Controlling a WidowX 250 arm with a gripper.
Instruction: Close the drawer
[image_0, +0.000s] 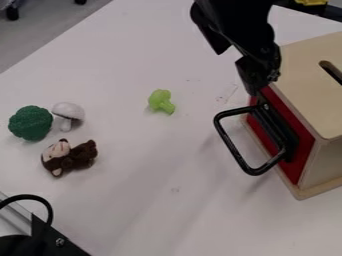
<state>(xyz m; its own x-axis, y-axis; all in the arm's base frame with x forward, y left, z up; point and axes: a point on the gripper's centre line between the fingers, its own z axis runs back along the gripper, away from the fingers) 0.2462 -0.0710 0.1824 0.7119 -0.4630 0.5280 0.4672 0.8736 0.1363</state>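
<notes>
Two green broccoli-like toys are lying on one white desk (133, 210): one dark (30, 122) at the left of the frame, one light (161, 100) in the upper middle. One pale toy mushroom (68, 111) is lying at the left, making one of its kind, and one brown stuffed animal (70, 157) is lying below it. One wooden box (304, 85) is standing at the right edge, and it is showing one red drawer front (304, 150), one black handle (232, 150) and one dark slot (330, 71). One gripper (257, 77) is hanging in the upper right. Two dark wheels, one (12, 12) in the upper left corner and one (80, 1) at the top edge, are resting on one grey floor (50, 30). One black cable (41, 200) is looping at the lower left.
</notes>
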